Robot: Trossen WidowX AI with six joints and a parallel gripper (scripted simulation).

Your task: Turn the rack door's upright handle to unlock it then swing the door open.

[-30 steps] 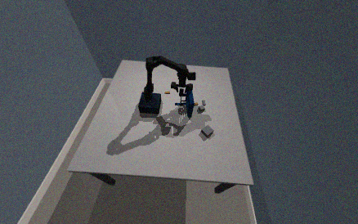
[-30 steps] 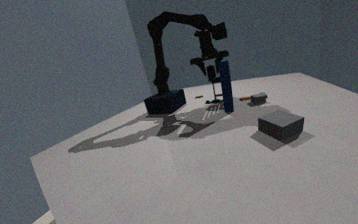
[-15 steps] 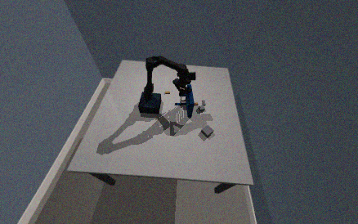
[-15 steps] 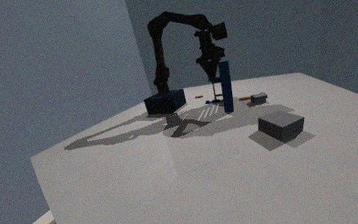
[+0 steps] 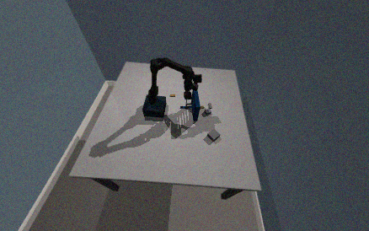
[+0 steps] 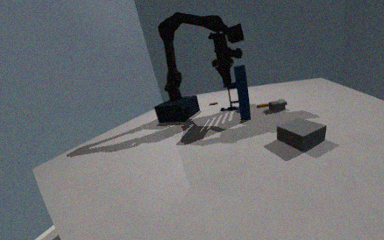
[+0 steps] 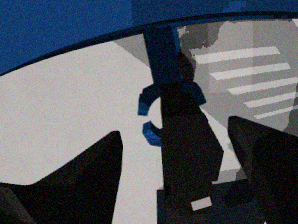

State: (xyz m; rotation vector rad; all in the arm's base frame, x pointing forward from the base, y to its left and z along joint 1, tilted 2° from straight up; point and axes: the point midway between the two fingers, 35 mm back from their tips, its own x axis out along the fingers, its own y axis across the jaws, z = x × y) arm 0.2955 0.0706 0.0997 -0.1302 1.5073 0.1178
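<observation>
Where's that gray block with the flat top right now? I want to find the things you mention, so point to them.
In the exterior view, the gray block (image 5: 213, 135) (image 6: 302, 134) sits on the table at the right, nearer the camera than the upright blue panel (image 5: 195, 105) (image 6: 242, 93).

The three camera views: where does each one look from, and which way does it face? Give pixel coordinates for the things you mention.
Top: high above the table (image 5: 216, 164), looking steeply down; the whole arm shows.
Exterior: lower, near the table's edge, looking across it; the arm shows from base (image 5: 159, 104) (image 6: 178, 111) to jaws.
Wrist: carried near the arm's end, facing past the open jaws toward the tabletop; both dark jaws show, with blue parts beyond.
Top and exterior share the arm, the blue upright panel (image 5: 195, 105) (image 6: 242, 94) and the grey block (image 5: 213, 135) (image 6: 301, 132).
</observation>
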